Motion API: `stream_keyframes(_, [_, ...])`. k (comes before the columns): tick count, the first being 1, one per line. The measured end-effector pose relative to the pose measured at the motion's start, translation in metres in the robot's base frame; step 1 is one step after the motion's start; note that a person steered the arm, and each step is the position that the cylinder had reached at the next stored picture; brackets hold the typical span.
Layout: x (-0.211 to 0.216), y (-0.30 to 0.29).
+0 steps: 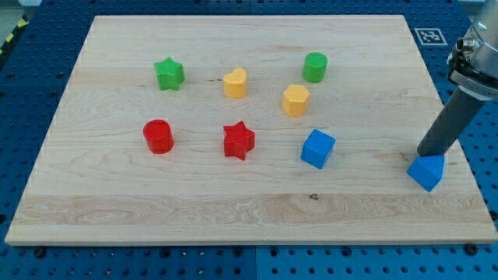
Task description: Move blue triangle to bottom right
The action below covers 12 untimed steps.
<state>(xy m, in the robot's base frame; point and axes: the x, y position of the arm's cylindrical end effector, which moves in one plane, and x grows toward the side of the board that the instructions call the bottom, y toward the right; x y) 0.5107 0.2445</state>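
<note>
The blue triangle (427,172) lies near the board's right edge, toward the view's bottom right. My tip (422,155) is the lower end of the dark rod; it stands just above the blue triangle and seems to touch its top edge. A blue cube (317,148) lies further to the left, at mid-height on the board.
On the wooden board (194,210) are a green star (169,74), yellow heart (235,82), green cylinder (315,68), yellow hexagon (296,100), red cylinder (159,136) and red star (238,141). The board's right edge is close to the triangle.
</note>
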Motion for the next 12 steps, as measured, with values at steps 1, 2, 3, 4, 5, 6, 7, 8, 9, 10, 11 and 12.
stream_keyframes(1, [0.001, -0.008])
stream_keyframes(2, [0.001, -0.033])
stream_keyframes(3, [0.006, -0.037])
stream_keyframes(4, [0.015, -0.022])
stream_keyframes(5, [0.024, -0.008])
stream_keyframes(6, [0.031, -0.006])
stream_keyframes(7, [0.037, -0.006])
stream_keyframes(8, [0.039, -0.006])
stream_keyframes(9, [0.039, -0.006])
stream_keyframes(10, [0.031, -0.006])
stream_keyframes(11, [-0.002, -0.013])
stream_keyframes(12, [-0.021, -0.050])
